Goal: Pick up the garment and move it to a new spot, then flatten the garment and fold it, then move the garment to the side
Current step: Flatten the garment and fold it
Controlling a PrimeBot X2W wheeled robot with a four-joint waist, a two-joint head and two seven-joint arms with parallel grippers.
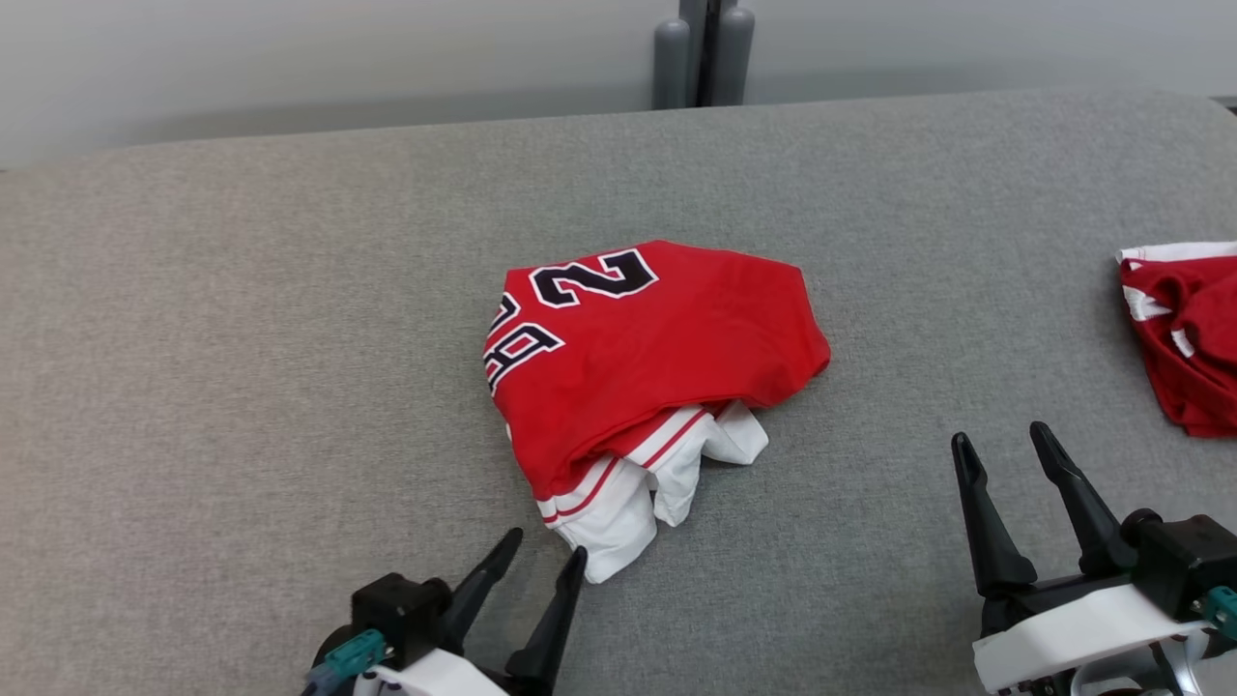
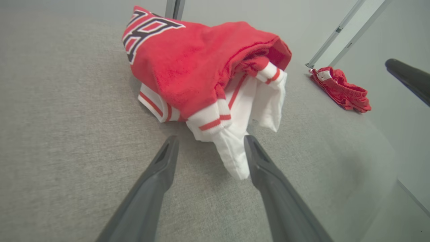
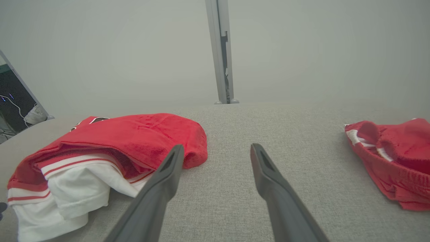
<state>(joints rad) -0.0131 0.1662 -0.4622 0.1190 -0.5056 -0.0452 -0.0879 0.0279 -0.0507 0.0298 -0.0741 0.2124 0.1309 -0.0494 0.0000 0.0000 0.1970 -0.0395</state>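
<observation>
Garment (image 1: 657,358), a red jersey with black-and-white lettering and white, red-striped trim, lies bunched in a loose heap at the middle of the grey fabric-covered worktop (image 1: 242,338). White folds spill from under its red layer on the side nearest the robot.

The left tool (image 1: 545,543) sits just beside that white edge, fingers spread and holding nothing. The right tool (image 1: 999,434) is well to the right of the garment over bare worktop, also spread and empty. A second red cloth (image 1: 1184,329) with white trim lies crumpled farther right of the garment, beyond the right tool, and is cut off by the edge of the head view. Two grey posts (image 1: 703,53) stand behind the garment, past the worktop's far edge.

The left wrist view shows the lowest white flap hanging down between the left tool's fingers, close against one of them; I cannot tell whether they touch. That view also shows the striped cuffs sticking out from under the red layer. The right wrist view shows a dark gap with cables (image 3: 13,101) to the left of the garment, off the worktop.
</observation>
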